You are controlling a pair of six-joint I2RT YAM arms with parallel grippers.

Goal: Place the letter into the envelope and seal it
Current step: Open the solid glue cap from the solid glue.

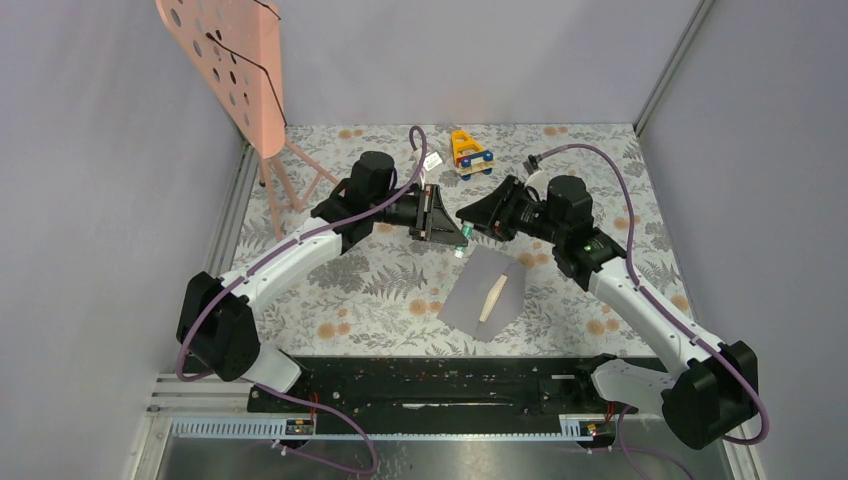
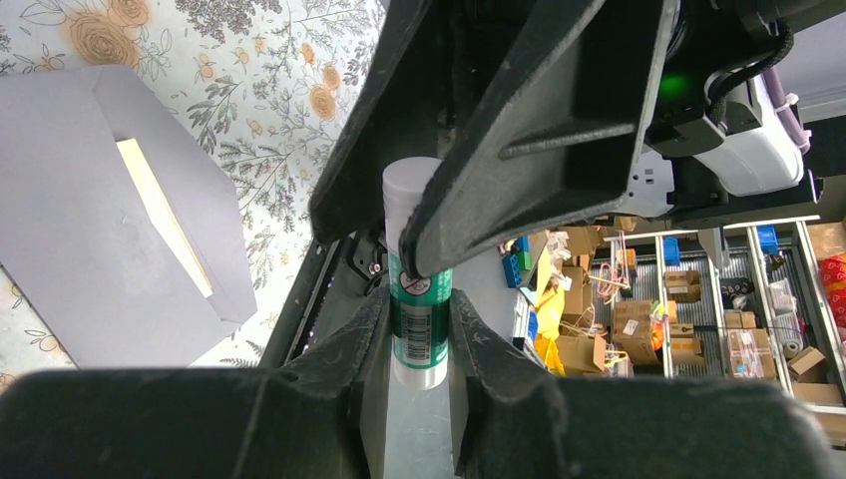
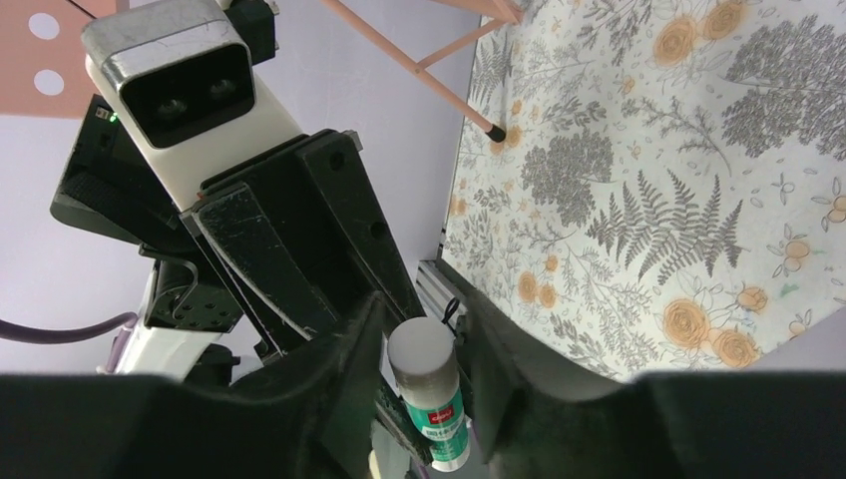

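Both arms reached over the floral tabletop (image 1: 380, 290), the left pincer (image 1: 454, 238) and right pincer (image 1: 466, 227) tip to tip at a small glue stick (image 1: 460, 251), just beyond the open-flapped envelope (image 1: 463, 300).

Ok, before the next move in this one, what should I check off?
1. Left tool clamped on glue stick: ok.
2. Right tool straddling the stick's white cap: ok.
3. Right tool gripping that cap firmly: not ok.
4. Cap removed: not ok.
5. Letter inside envelope: ok.
6. Envelope open, unsealed, ready for glue: ok.
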